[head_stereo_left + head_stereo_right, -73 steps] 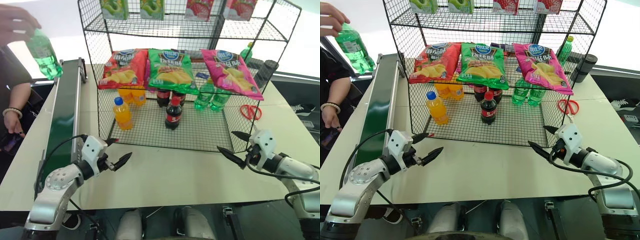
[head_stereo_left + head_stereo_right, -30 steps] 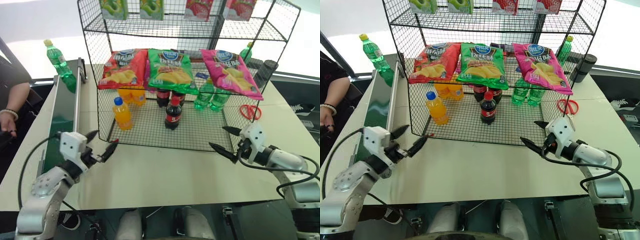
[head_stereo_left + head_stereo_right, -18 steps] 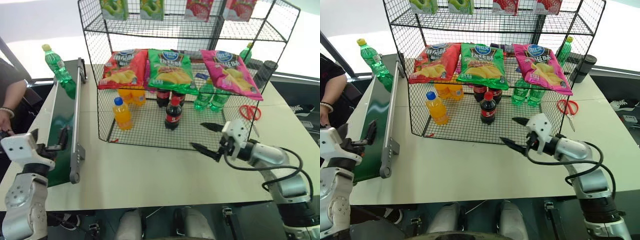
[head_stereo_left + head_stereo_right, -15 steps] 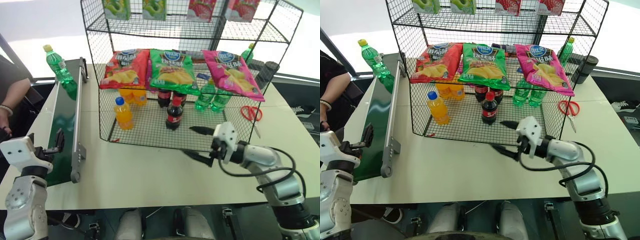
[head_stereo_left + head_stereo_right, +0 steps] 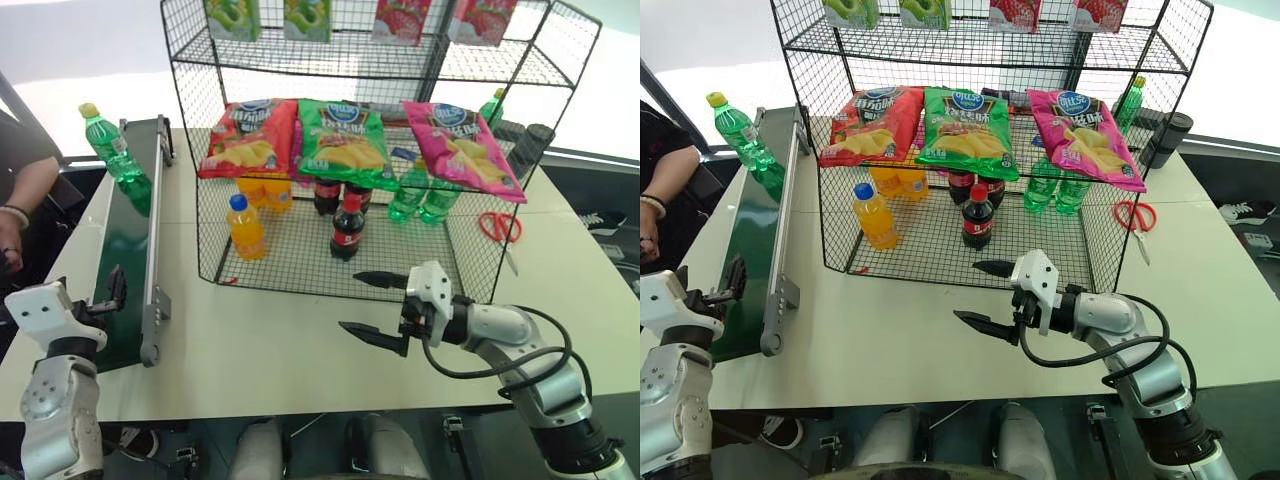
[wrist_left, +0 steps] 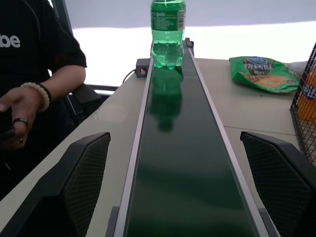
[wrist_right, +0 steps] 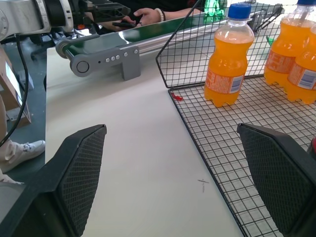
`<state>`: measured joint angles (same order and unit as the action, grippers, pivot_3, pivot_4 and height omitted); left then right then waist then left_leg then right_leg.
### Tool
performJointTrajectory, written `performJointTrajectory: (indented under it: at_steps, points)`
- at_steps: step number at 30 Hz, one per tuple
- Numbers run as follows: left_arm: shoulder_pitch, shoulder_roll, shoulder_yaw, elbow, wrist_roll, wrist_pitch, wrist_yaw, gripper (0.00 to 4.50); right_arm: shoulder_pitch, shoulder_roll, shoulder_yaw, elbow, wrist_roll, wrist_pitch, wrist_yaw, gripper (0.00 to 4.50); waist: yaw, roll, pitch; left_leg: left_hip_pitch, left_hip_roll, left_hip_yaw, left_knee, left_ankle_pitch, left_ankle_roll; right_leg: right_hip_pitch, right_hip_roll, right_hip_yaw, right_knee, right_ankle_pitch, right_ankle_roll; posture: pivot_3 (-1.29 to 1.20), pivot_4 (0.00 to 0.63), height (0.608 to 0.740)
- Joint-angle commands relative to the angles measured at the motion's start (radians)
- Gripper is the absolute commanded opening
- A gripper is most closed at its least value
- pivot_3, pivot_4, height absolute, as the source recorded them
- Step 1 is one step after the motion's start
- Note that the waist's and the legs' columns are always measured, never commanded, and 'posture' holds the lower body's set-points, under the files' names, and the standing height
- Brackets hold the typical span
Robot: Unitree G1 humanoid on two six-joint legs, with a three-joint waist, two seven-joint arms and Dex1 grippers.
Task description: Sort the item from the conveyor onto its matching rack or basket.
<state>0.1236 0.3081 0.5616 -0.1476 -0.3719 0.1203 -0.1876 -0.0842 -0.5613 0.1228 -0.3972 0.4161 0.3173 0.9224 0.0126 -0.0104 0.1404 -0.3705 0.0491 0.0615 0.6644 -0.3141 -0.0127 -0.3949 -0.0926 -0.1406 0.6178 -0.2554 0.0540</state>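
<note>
Both arms have swung to the robot's left since a second ago: the left gripper (image 5: 103,297) from the table in front of the rack out to the near end of the conveyor (image 5: 125,270), the right gripper (image 5: 372,307) along the rack's front edge toward its middle. A person's hand has set the bottle upright at the belt's far end.

Head views: the rack (image 5: 970,150) stands mid-table with chip bags on its middle tier, cartons on top, and orange, cola and green bottles on the bottom grid. Red scissors (image 5: 503,226) lie on the table right of it. A person's arm (image 5: 22,196) shows at the left edge. The right gripper's fingers are spread wide, holding nothing, just off the rack's front.

Left wrist view: the left gripper's fingers (image 6: 84,170) stand wide apart, empty, either side of the belt. The bottle stands far down it, its reflection on the belt. A green chip bag (image 6: 264,74) lies on the table beside the belt.

Right wrist view: the spread fingers (image 7: 81,165) frame bare table and the rack's front corner, where an orange bottle (image 7: 227,61) stands.
</note>
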Motion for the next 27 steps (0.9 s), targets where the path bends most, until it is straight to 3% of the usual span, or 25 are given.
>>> performJointTrajectory:
  at_steps: [1, 9, 27]
  points:
    - [-0.014, 0.0, -0.009, -0.003, 0.016, -0.03, 0.012, 4.5, 0.011, 0.015, 0.016, -0.044, -0.002, -0.048, 0.006, 4.42, 0.0, 0.0, 0.0, 0.0, 0.0, 0.0, 0.0, 0.0, 0.0, 0.0, 0.0, 0.0, 0.0, 0.0, 0.0, 0.0, 0.15, 0.736]
    - [-0.021, -0.006, -0.024, 0.01, 0.021, -0.038, 0.017, 4.5, 0.021, 0.077, 0.047, -0.072, -0.009, -0.09, -0.04, 4.42, 0.0, 0.0, 0.0, 0.0, 0.0, 0.0, 0.0, 0.0, 0.0, 0.0, 0.0, 0.0, 0.0, 0.0, 0.0, 0.0, 0.15, 0.736]
    - [-0.027, -0.016, -0.028, 0.006, 0.015, -0.044, 0.033, 4.5, -0.02, 0.094, 0.076, -0.09, 0.031, -0.057, -0.032, 4.42, 0.0, 0.0, 0.0, 0.0, 0.0, 0.0, 0.0, 0.0, 0.0, 0.0, 0.0, 0.0, 0.0, 0.0, 0.0, 0.0, 0.15, 0.736]
